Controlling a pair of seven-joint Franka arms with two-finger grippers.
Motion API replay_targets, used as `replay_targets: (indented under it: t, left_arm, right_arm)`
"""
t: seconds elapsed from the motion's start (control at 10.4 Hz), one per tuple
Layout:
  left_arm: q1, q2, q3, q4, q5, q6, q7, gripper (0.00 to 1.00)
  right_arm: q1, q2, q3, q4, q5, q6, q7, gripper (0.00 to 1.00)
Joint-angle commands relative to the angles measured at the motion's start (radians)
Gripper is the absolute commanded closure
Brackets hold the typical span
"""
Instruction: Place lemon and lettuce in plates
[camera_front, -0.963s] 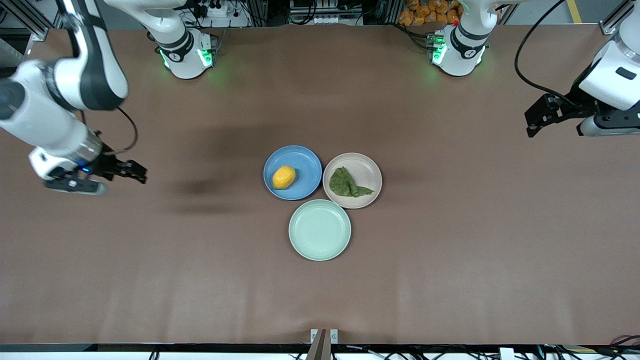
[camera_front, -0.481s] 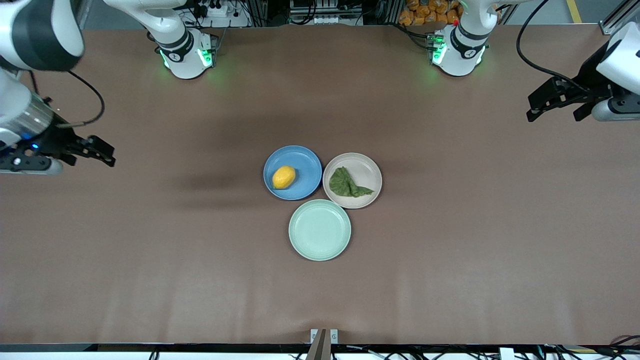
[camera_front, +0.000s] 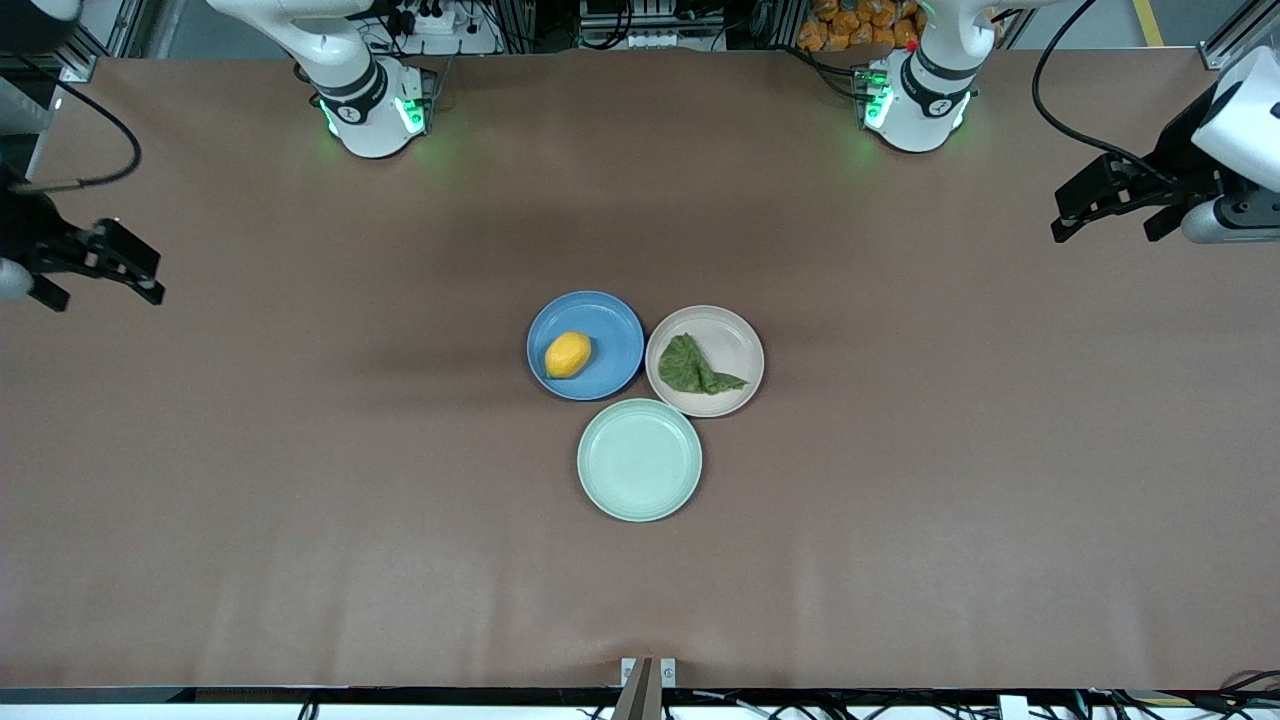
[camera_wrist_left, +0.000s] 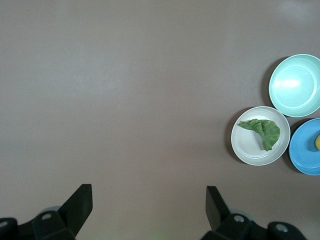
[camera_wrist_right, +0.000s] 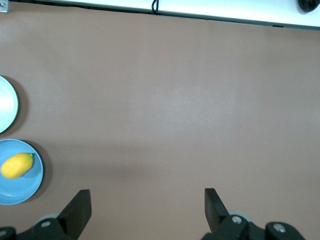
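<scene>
- Right gripper (camera_front: 100, 265): jaws spread wide and empty — over the last second it has swung away from the plates, out over the bare table at the right arm's end.
- Left gripper (camera_front: 1105, 205): jaws also released, nothing between them; it has lifted a little and now hangs nearly still over the left arm's end.
- Lemon (camera_front: 567, 354) lies in the blue plate (camera_front: 615, 325), unmoved.
- Lettuce (camera_front: 695, 366) lies in the beige plate (camera_front: 735, 340) beside it, unmoved.
- Mint plate (camera_front: 639, 459), nearer the camera, holds nothing.
- Both arms pulling clear with both items plated — the task looks done.
</scene>
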Motion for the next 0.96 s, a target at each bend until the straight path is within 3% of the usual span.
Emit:
replay_targets:
  t: [0.0,0.39,0.58,0.87]
  left_arm:
    - [-0.009,-0.011,0.012,-0.039,0.022,0.04,0.029,0.0]
    - [-0.01,-0.009,0.014,-0.044,0.027,0.065,0.03,0.0]
    - [-0.024,-0.009,0.012,-0.042,0.071,0.066,0.033,0.0]
    - [-0.023,-0.009,0.014,-0.042,0.071,0.06,0.035,0.0]
  right_arm:
    - [-0.001,0.014,-0.007,0.088,-0.005,-0.104,-0.009,0.0]
    - [0.008,0.017,-0.004,0.118,0.003,-0.169,0.105,0.0]
    - [-0.001,0.016,-0.019,0.118,0.08,-0.196,0.103,0.0]
    - [0.0,0.011,-0.019,0.118,0.067,-0.196,0.091,0.0]
